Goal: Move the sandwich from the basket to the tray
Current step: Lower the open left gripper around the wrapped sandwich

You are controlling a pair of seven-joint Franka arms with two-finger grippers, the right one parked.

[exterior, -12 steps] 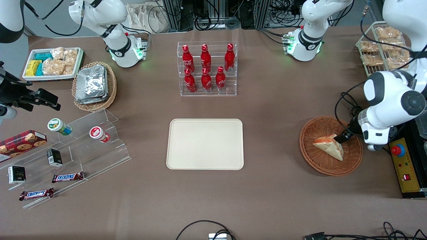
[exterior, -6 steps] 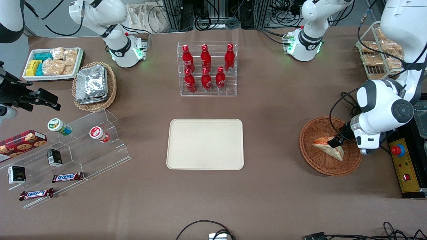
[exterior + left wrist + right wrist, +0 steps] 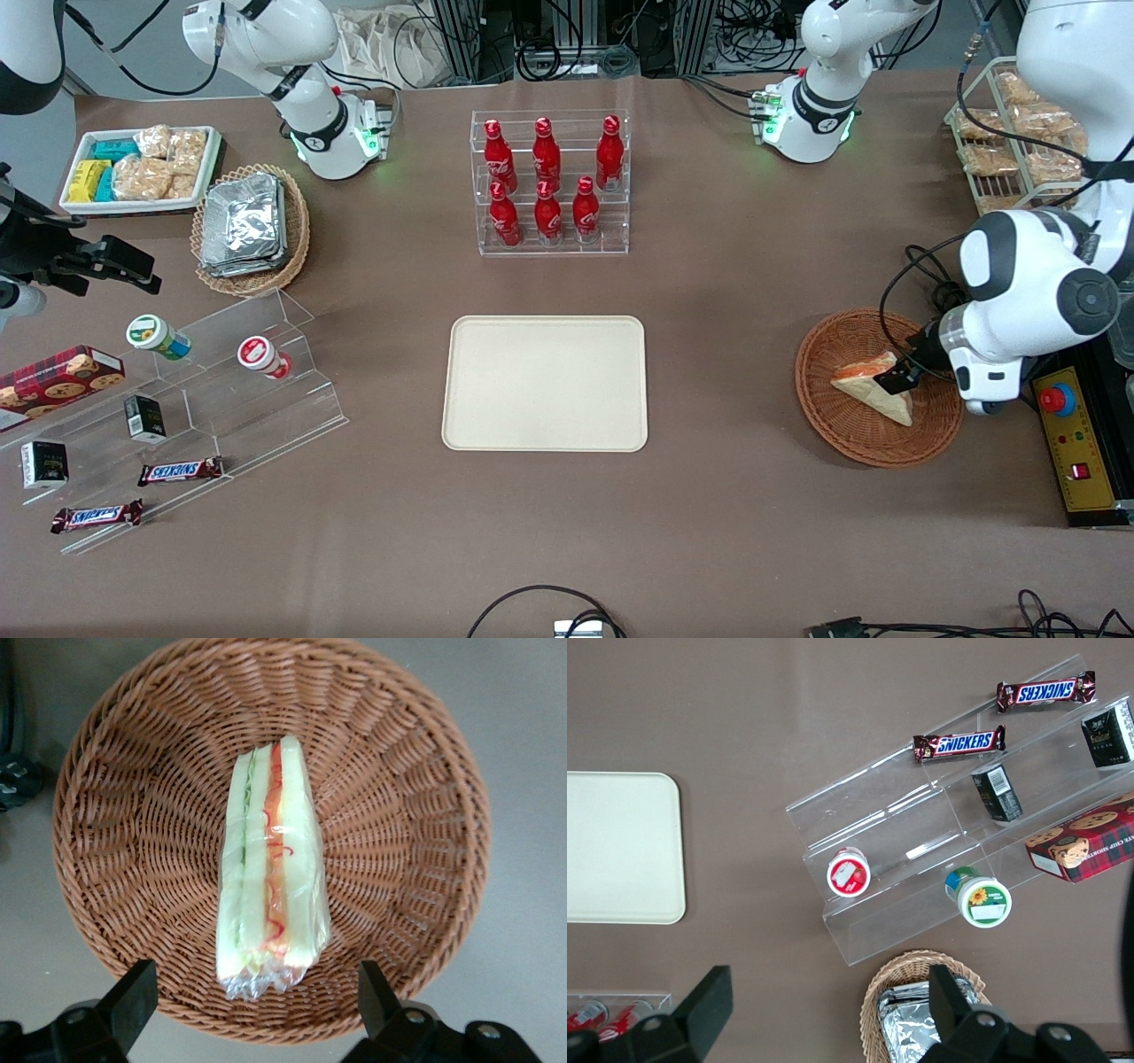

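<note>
The sandwich (image 3: pixel 873 387) is a plastic-wrapped white-bread wedge with orange and green filling; it lies in the round reddish-brown wicker basket (image 3: pixel 828 430) toward the working arm's end of the table. The left wrist view shows it lying lengthwise (image 3: pixel 270 873) in the middle of the basket (image 3: pixel 416 771). My left gripper (image 3: pixel 895 379) hovers well above the sandwich's end, open, with its black fingers (image 3: pixel 133 992) spread wider than the sandwich and not touching it. The cream tray (image 3: pixel 545 383) lies at the table's middle with nothing on it; it also shows in the right wrist view (image 3: pixel 620 846).
A clear rack of red bottles (image 3: pixel 549 182) stands farther from the camera than the tray. A yellow control box with a red button (image 3: pixel 1072 434) sits beside the basket. A wire rack of snack packets (image 3: pixel 1010 133) and black cables (image 3: pixel 912 275) are near the working arm.
My left gripper has moved a little over the sandwich, toward the tray and nearer the camera, and is still moving. The sandwich stays in the basket.
</note>
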